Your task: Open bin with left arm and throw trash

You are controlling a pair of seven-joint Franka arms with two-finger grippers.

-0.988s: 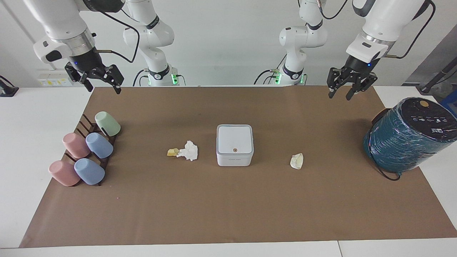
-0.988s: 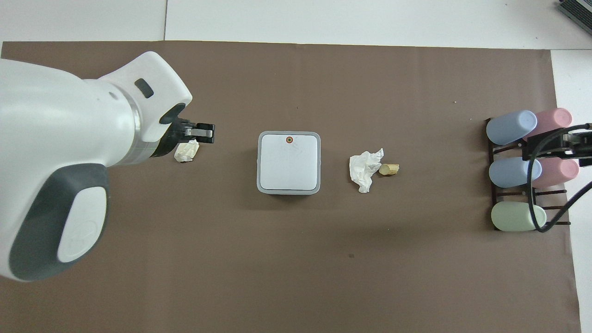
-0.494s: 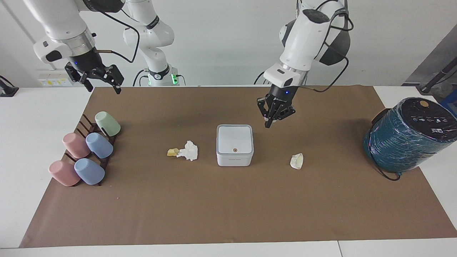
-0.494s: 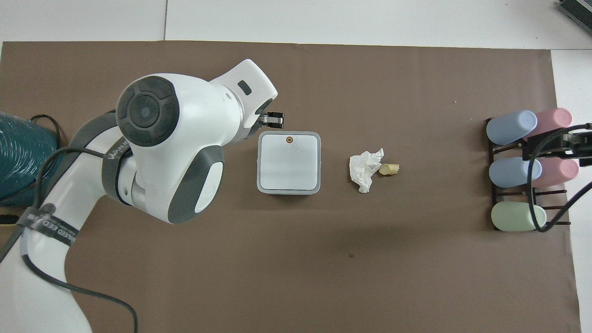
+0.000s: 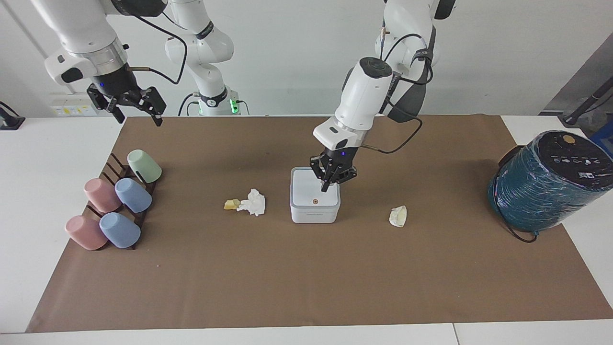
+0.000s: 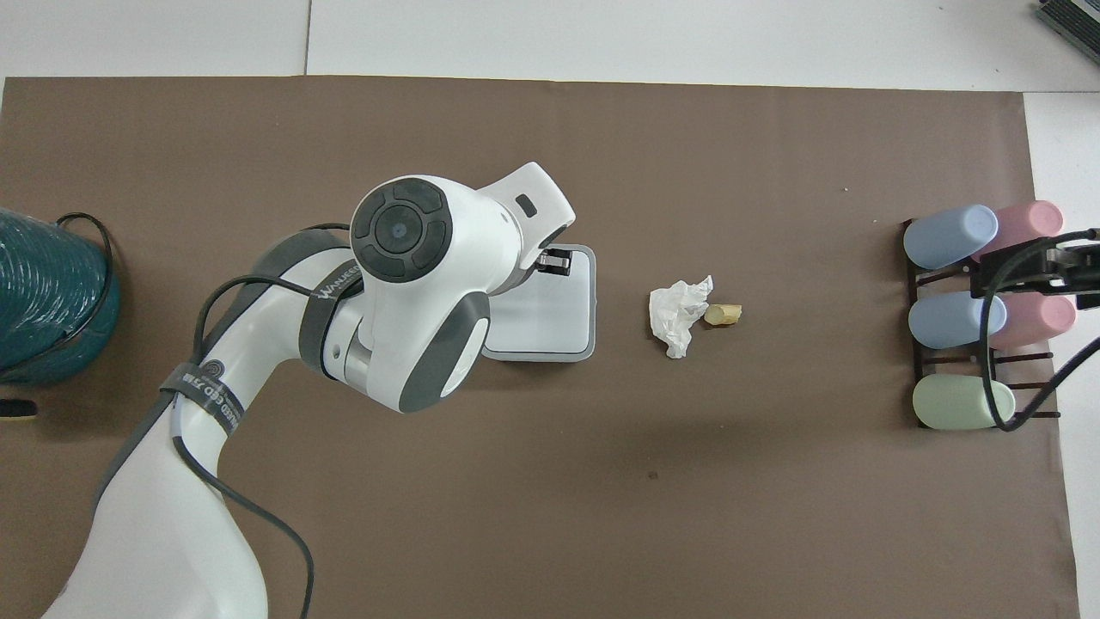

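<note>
The white bin [image 5: 311, 212] stands mid-table with its lid shut, the orange dot showing on top. My left gripper [image 5: 326, 188] is shut, tips pointing down at the lid's part farther from the robots; I cannot tell whether they touch it. In the overhead view the left arm covers half the bin [image 6: 563, 320] and the left gripper [image 6: 559, 261] is over its lid. A white tissue wad [image 5: 253, 202] [image 6: 677, 311] and a yellow-tan scrap [image 5: 232, 204] [image 6: 723, 315] lie beside the bin toward the right arm's end. A cream wad [image 5: 398, 216] lies toward the left arm's end. My right gripper [image 5: 138, 116] waits open, high up.
A big teal wrapped cylinder [image 5: 546, 184] [image 6: 43, 301] stands at the left arm's end of the table. A dark rack with several pastel cups [image 5: 117, 203] [image 6: 954, 318] sits at the right arm's end, under the right gripper [image 6: 1053, 266]. A brown mat [image 5: 306, 278] covers the table.
My left arm has swung in from the left arm's end of the table and come down over the bin's lid, its fingers shut. The right arm has not moved.
</note>
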